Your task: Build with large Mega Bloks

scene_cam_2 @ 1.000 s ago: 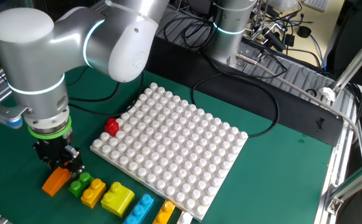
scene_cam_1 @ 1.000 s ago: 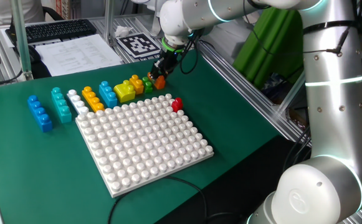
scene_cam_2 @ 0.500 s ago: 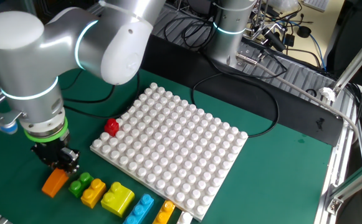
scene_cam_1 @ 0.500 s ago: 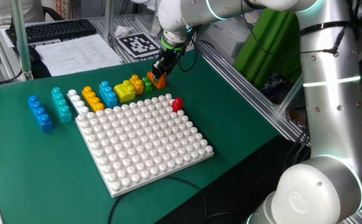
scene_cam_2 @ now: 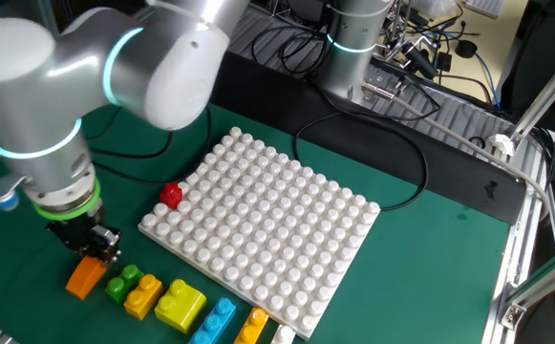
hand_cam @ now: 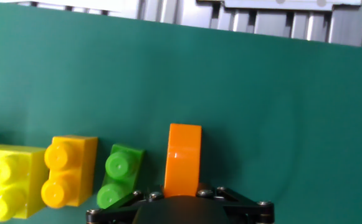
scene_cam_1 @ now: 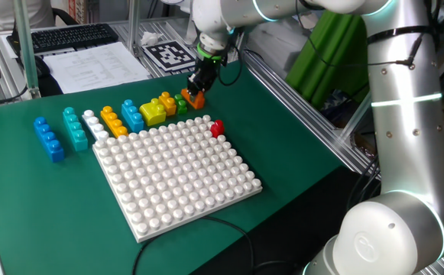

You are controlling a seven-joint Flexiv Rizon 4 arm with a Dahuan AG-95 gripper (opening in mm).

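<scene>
- The orange brick (hand_cam: 184, 158) low in the middle of my hand view is plain glossy orange.
- Left of it I see a green brick (hand_cam: 119, 176), an amber-yellow brick (hand_cam: 69, 171), then a lemon-yellow brick (hand_cam: 9, 180).
- Upper left of one fixed view: a blue brick (scene_cam_1: 49, 138), a teal brick (scene_cam_1: 74, 127), a white brick (scene_cam_1: 94, 124) (hard to tell from the baseplate).
- The red brick (scene_cam_2: 171, 194) is solid red against the all-white baseplate (scene_cam_2: 287, 239).
- The table cover (scene_cam_1: 23, 206) is dark green.
- The arm (scene_cam_2: 57, 143) is silver-grey with glowing cyan rings and a green collar.
- The tag (scene_cam_1: 169, 54) at the top of one fixed view is a black-and-white square pattern.
</scene>
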